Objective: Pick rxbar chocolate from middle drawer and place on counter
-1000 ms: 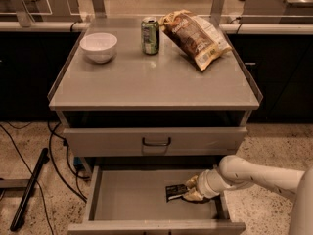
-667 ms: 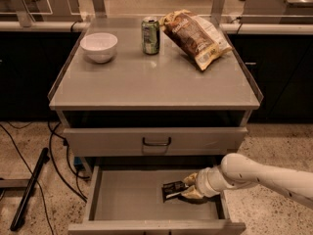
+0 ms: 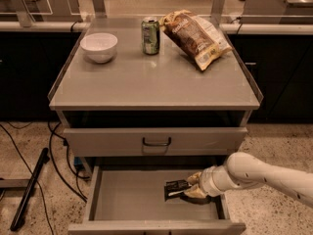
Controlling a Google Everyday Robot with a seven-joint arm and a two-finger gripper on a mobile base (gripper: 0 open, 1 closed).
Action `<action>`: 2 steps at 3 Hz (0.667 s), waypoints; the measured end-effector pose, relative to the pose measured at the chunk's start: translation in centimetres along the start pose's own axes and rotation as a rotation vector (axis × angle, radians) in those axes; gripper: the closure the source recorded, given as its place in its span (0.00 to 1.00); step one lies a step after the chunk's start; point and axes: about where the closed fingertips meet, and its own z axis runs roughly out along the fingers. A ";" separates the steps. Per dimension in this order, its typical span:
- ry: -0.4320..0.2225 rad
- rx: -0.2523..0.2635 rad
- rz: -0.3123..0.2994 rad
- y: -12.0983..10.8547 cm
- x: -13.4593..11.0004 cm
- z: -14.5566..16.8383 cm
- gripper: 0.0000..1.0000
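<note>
inside mid drawer [image 3: 128, 205]: gripper [image 3: 188, 188] tight on rxbar [image 3: 173, 186]

The white arm [image 3: 266, 174] enters from the lower right edge of the frame and reaches leftward, sloping slightly down. Its rounded forearm narrows into a ribbed wrist [image 3: 214, 179] at lower centre-right. The gripper [image 3: 190, 187] points left, held low and tilted steeply downward, with its two tan fingers [image 3: 193, 177] one above the other, closed around the right end of a black snack bar [image 3: 175, 187].
</note>
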 end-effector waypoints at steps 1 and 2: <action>-0.008 -0.007 0.097 2.1 -1.0 -5.1 1.00; 0.000 -0.003 0.127 4.0 -3.2 -10.5 1.00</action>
